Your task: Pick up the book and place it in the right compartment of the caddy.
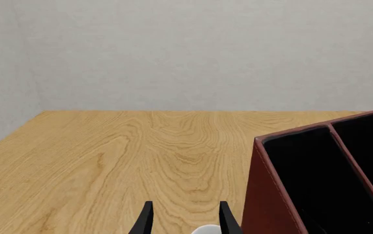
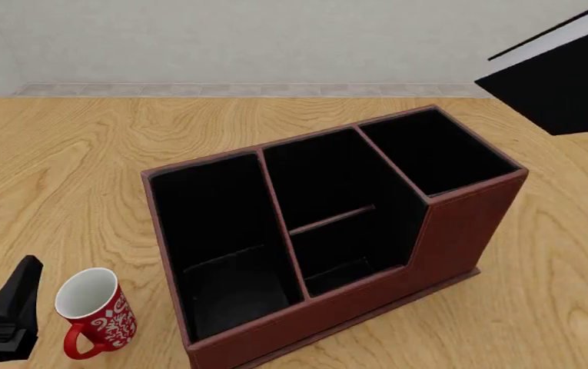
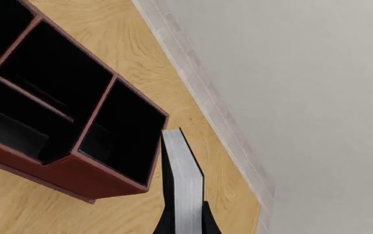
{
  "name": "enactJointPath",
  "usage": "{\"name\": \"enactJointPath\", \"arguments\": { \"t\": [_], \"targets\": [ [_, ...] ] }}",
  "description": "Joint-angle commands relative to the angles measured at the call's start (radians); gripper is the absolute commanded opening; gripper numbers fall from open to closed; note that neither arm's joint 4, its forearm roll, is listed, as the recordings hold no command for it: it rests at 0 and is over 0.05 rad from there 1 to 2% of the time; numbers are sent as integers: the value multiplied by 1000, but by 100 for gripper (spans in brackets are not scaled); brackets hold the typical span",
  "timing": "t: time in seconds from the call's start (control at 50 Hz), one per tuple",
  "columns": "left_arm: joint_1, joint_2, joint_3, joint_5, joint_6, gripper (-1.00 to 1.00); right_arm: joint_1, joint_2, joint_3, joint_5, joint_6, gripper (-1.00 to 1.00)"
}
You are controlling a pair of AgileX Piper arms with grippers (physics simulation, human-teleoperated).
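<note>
1 book (image 2: 570, 83) clamped in right tool (image 3: 185, 225); 1 caddy (image 2: 447, 231), 3 sections; 1 mug (image 2: 97, 311); left tool (image 1: 185, 222) open.

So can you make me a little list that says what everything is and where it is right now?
book: black cover, white pages, held up in the air by the right gripper, above the table to the right of the caddy
caddy: reddish-brown box, black inside, three sections, standing on the table
right compartment: narrowest end section, nothing in it yet
red mug: upright on the table by the caddy's left end
left gripper: open, holding nothing, low near the mug
table: light wood
</note>
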Motion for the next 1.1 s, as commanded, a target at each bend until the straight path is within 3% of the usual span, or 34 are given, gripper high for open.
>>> {"name": "enactJointPath", "arguments": {
  "t": [0.02, 0.44, 1.1],
  "targets": [
    [0, -1, 0, 0, 0, 100, 57, 59, -47, 10, -6, -100],
    [0, -7, -1, 8, 0, 100, 57, 161, -46, -2, -90, -100],
    [-1, -6, -1, 7, 0, 100, 106, 309, -51, -34, -117, -100]
  ]
}}
